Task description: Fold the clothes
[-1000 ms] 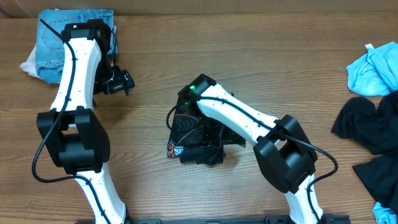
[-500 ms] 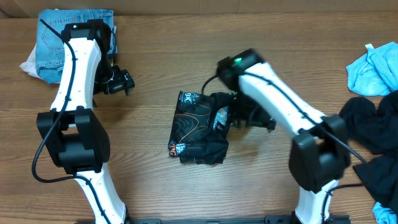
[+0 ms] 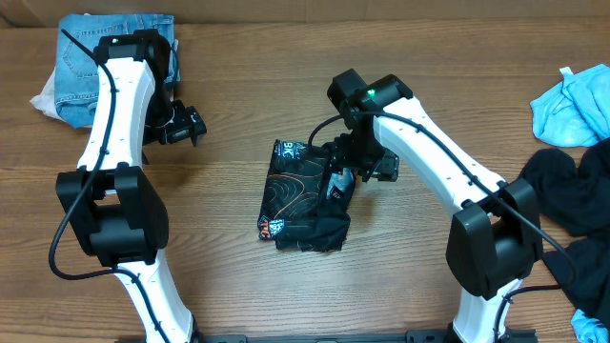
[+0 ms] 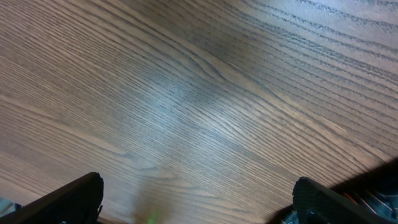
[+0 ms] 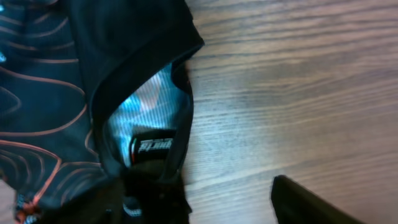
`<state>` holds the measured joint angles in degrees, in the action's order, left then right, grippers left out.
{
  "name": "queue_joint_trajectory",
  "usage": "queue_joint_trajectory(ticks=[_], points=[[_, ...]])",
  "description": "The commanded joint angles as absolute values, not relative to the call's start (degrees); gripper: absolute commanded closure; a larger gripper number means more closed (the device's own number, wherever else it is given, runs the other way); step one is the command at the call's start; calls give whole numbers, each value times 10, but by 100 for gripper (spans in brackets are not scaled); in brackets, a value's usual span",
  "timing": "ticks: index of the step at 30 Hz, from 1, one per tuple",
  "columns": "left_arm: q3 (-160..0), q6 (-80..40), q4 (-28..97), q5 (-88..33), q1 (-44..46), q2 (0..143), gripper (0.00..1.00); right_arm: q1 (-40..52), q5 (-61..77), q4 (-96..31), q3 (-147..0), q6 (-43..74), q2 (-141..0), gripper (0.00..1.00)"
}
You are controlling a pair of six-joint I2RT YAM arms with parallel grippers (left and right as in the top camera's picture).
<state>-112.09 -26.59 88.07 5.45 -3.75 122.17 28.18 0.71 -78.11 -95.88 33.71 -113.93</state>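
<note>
The clothes' black jersey (image 3: 303, 198) with tan contour lines lies folded in a small bundle at the table's middle. In the right wrist view its collar opening and label (image 5: 151, 145) face up. My right gripper (image 3: 360, 168) sits at the bundle's upper right edge, open. One fingertip (image 5: 152, 199) overlaps the dark cloth, and the other fingertip (image 5: 305, 202) is over bare wood. My left gripper (image 3: 181, 125) hangs open at the far left over bare table (image 4: 199, 93), well away from the jersey.
Folded blue jeans (image 3: 110, 52) lie at the back left on a white cloth (image 3: 42, 96). A light blue garment (image 3: 572, 105) and a heap of plain black pieces (image 3: 564, 195) sit along the right edge.
My right arm moved from over the jersey's middle to the bundle's upper right edge. The jersey now shows uncovered. The left arm has not moved.
</note>
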Motion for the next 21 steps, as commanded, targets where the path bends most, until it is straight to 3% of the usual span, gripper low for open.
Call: queue_joint_trajectory(ticks=[1,4,15,19,21], points=[[-1120,-257,881,60,-36,1217,0,271,49,-756,-922,328,-1131,35],[-1120,-257,878,59,-36,1217,0,271,91,-709,-882,328,-1131,50],[-1120,-257,878,59,-36,1217,0,271,146,-608,-808,328,-1131,64],[-1120,-257,879,59,-36,1217,0,271,122,-606,-808,328,-1132,78],[-1120,-257,879,59,-36,1217,0,271,110,-610,-808,328,-1132,91]])
